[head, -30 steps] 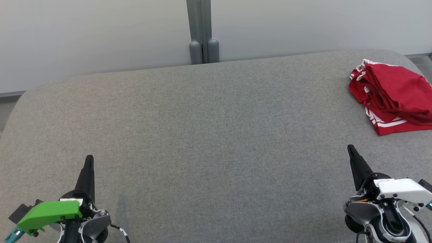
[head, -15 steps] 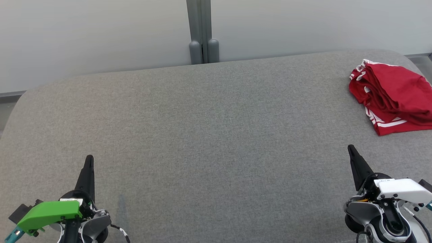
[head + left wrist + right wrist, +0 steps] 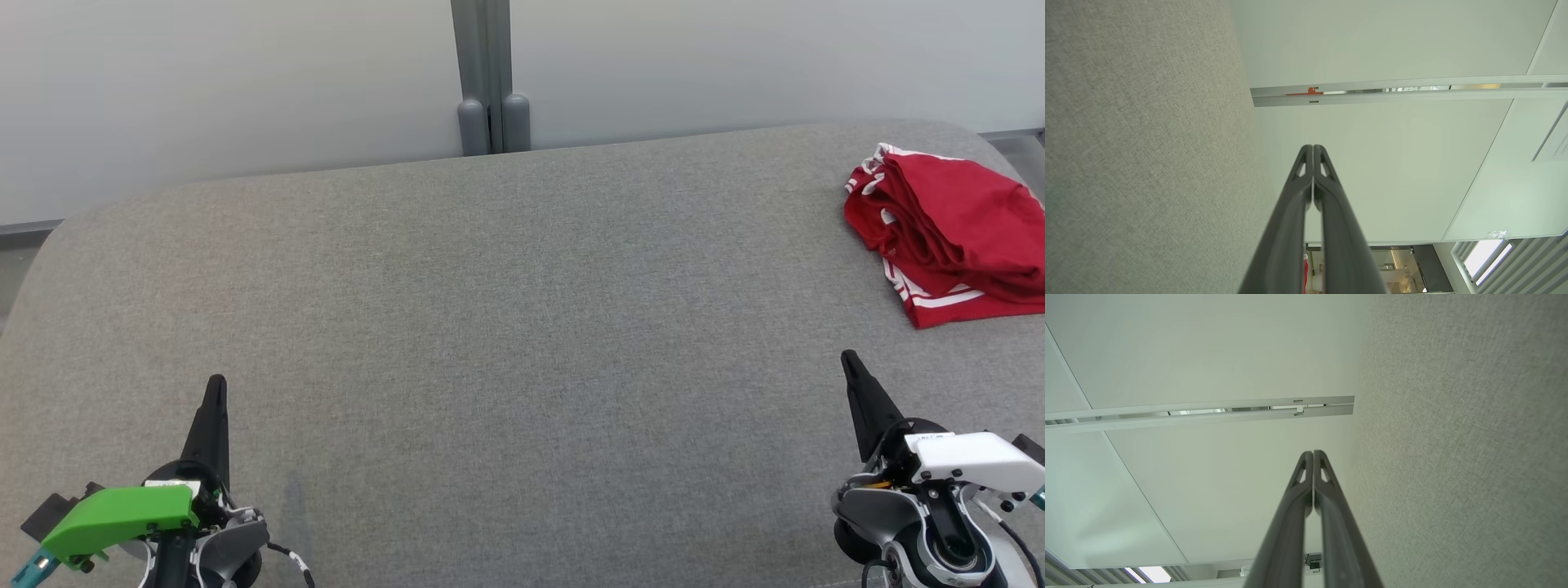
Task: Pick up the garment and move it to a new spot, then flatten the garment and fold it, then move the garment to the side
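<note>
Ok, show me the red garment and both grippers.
red garment point(image 3: 951, 220), head view, middle of the bunched cloth.
left gripper point(image 3: 215, 385), head view, tips of its shut fingers.
right gripper point(image 3: 849, 361), head view, tips of its shut fingers.

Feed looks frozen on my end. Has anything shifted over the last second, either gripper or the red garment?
Nothing visibly changed. The left gripper and right gripper are shut and hold nothing, low over the near part of the grey surface. The red garment lies bunched at the far right, untouched.
</note>
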Tool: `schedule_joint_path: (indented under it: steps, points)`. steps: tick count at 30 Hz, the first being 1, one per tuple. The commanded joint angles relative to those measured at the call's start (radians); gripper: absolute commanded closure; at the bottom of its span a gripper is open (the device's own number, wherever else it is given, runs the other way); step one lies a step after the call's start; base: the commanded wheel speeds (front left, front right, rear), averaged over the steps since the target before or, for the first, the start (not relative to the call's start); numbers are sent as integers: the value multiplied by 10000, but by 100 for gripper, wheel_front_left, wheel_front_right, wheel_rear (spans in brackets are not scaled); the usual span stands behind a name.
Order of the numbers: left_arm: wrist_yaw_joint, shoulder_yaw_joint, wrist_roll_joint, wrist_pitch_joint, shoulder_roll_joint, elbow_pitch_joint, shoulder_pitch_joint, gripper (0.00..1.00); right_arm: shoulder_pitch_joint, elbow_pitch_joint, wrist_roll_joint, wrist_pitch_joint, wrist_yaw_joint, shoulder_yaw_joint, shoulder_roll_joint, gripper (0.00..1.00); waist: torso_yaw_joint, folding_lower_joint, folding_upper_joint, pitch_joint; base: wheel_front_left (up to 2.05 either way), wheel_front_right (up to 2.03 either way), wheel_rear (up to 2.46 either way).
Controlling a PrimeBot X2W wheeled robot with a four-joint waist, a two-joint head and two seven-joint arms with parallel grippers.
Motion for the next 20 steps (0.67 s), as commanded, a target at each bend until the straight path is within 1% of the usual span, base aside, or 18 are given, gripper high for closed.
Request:
schedule_joint_path:
  steps: [1, 20]
  points:
    - [-56, 21, -7, 36, -3, -21, -111, 100, -53, 21, -46, 39, 0, -25, 0, 100, 0, 0, 0, 0, 0, 0, 0]
    - [-57, 20, -8, 35, -3, -21, -111, 100, -55, 22, -52, 63, 0, -47, 10, 100, 0, 0, 0, 0, 0, 0, 0]
